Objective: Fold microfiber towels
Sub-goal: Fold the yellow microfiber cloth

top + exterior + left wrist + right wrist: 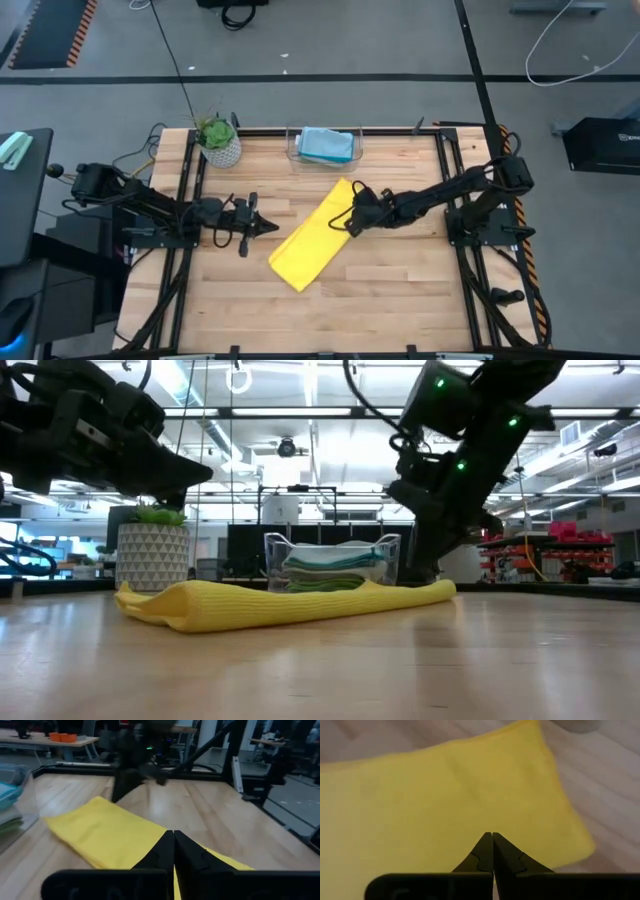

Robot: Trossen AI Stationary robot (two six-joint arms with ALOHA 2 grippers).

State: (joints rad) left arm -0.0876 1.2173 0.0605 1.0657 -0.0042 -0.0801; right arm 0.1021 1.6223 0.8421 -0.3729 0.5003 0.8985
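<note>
A plant point(214, 131) in a white patterned pot point(221, 152) is standing at the table's point(400, 290) far left corner. A clear bin point(292, 150) is sitting at the middle of the far edge.

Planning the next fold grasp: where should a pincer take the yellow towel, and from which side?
Probably the corner at the end of the yellow towel nearest the table's front edge, on the left pincer's side. It lies as a flat, long diagonal strip, so come down from above and pinch that end's edge. The right pincer, shut, hovers over the far end by the clear bin and could pin it.
</note>
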